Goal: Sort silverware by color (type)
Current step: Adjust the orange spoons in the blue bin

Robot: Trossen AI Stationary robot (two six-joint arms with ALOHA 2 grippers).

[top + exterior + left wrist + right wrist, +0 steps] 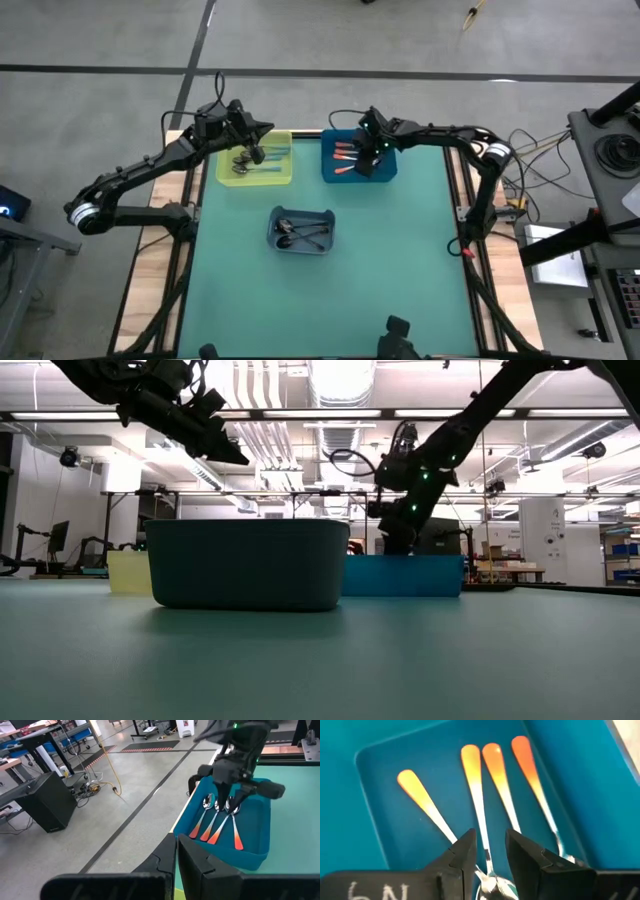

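on the green worktop [400,250], the open right hand [490,852] hangs over four orange spoons [480,785] lying lengthwise below; left hand [252,152] is closed.

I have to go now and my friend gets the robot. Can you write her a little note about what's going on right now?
Left hand: shut, empty, over the yellow bin.
Right hand: fingers apart, down in the blue bin over four orange spoons; whether it grips one, cannot tell.
Done: dark spoons lie in the grey bin, some spoons in yellow.
Left: no loose spoons show on the table.
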